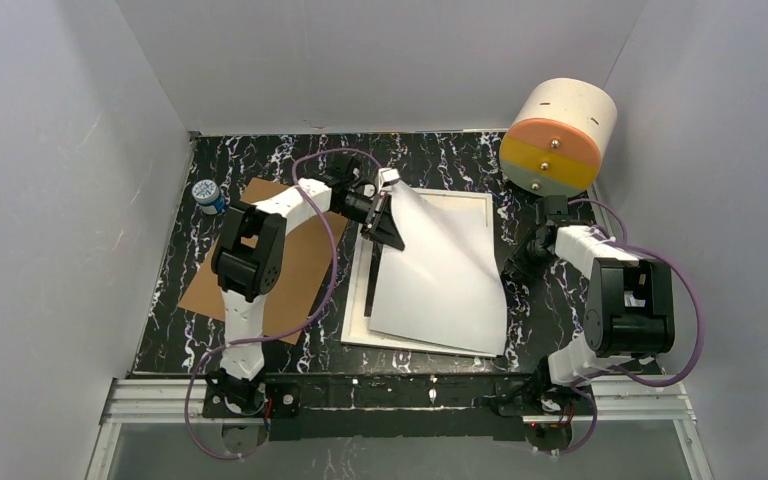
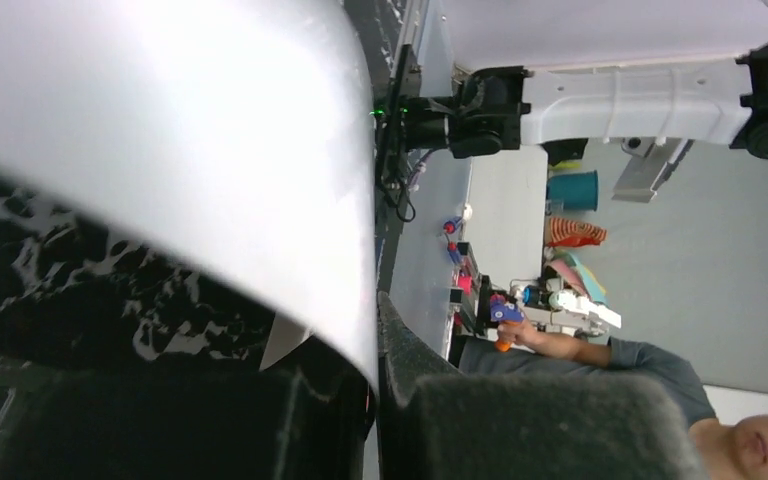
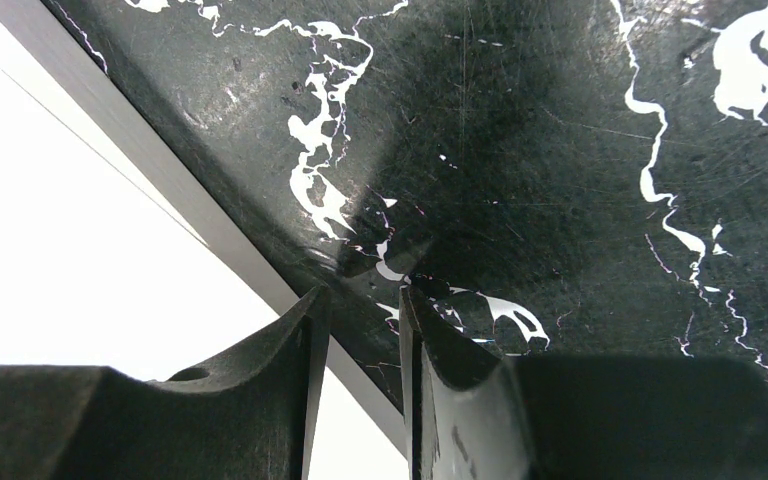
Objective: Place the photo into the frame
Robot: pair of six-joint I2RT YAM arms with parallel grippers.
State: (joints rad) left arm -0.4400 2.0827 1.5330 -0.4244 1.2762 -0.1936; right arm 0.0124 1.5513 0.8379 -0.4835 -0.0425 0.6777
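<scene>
The photo lies white back up across the frame, a flat white-rimmed rectangle on the black marbled table. Its far left corner is raised off the frame, and my left gripper is shut on that edge. In the left wrist view the curved white sheet runs down into the closed fingers. My right gripper hangs low by the photo's right edge. Its jaws stand a little apart with nothing between them, over bare tabletop just beside a white edge.
A brown backing board lies left of the frame, partly under my left arm. A white-and-orange drum stands at the back right, and a small blue-and-white object at the back left. White walls enclose the table.
</scene>
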